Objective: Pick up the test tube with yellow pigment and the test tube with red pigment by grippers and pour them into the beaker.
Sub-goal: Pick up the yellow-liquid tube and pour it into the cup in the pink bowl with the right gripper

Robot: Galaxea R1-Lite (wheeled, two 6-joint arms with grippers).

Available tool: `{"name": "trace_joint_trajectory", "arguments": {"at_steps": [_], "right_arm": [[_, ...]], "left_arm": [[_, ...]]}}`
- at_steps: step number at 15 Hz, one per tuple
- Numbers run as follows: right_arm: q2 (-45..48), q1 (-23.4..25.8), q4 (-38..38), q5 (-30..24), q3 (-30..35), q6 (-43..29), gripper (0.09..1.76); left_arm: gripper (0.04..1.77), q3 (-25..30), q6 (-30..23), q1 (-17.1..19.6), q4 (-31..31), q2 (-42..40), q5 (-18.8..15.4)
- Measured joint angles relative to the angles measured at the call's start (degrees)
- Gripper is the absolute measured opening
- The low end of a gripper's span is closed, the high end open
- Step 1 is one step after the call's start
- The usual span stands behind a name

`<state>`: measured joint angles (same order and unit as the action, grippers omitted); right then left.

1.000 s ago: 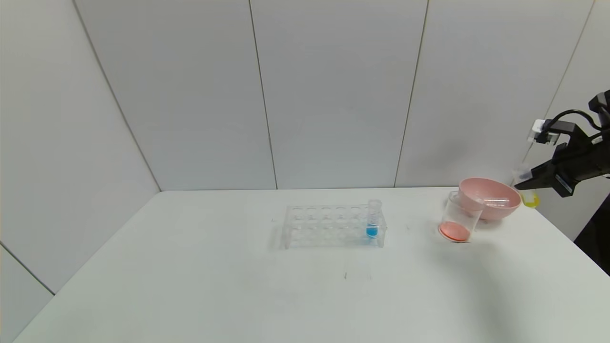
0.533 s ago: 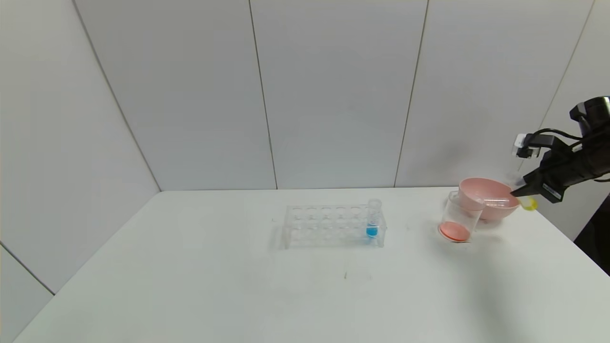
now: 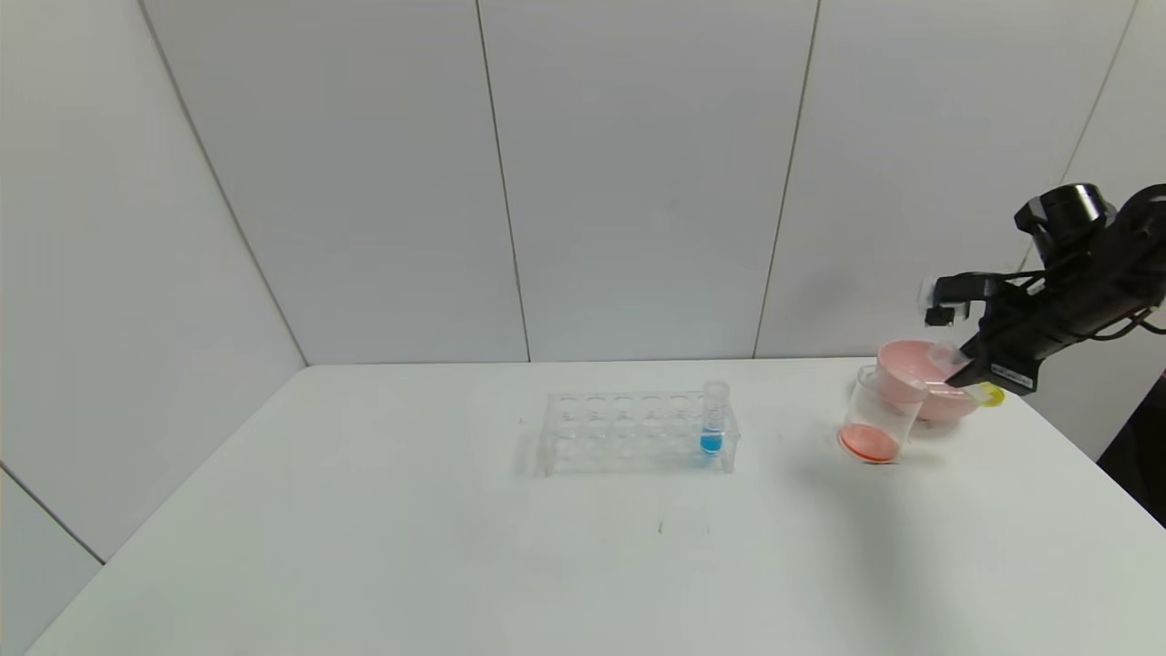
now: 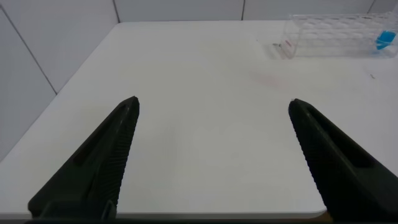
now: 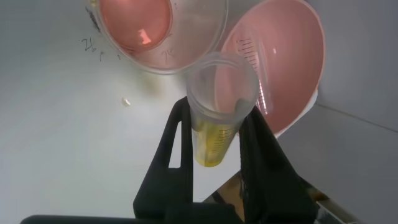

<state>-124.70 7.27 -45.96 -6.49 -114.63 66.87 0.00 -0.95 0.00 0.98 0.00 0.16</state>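
Your right end effector [image 3: 973,381], pinching the yellow tube [image 5: 214,121], has swung left and tilted it over the pink bowl [image 3: 911,364] beside the beaker [image 3: 876,416], so pouring looks imminent; the left end effector [image 4: 211,155] hangs spread.

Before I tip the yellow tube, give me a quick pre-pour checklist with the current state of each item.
1. Grip on yellow tube: ok, right gripper is shut on it.
2. Yellow liquid in the tube: ok, it sits at the tube's closed end.
3. Beaker ready: ok, on the table, red liquid already in its bottom.
4. Tube mouth over beaker: not ok, in the head view it is above the pink bowl behind the beaker.
5. Empty tube in the bowl clear of the pour path: cannot tell.
6. Left gripper out of the way: ok, open, far from the beaker.
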Motion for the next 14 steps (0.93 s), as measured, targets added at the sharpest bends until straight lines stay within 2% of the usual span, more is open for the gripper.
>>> {"name": "trace_joint_trajectory", "arguments": {"at_steps": [3,10,14], "right_arm": [[0.2,-1.3,-0.7,3.5,0.0,1.7,0.50],[0.3,-4.5,-0.4,7.0,0.0,4.4,0.50],[0.4,-6.5,0.0,13.4,0.0,7.3,0.50]], "left_arm": [[1.72,0.0,0.0,0.0,0.0,0.0,0.0],[1.72,0.0,0.0,0.0,0.0,0.0,0.0],[1.72,0.0,0.0,0.0,0.0,0.0,0.0]]}}
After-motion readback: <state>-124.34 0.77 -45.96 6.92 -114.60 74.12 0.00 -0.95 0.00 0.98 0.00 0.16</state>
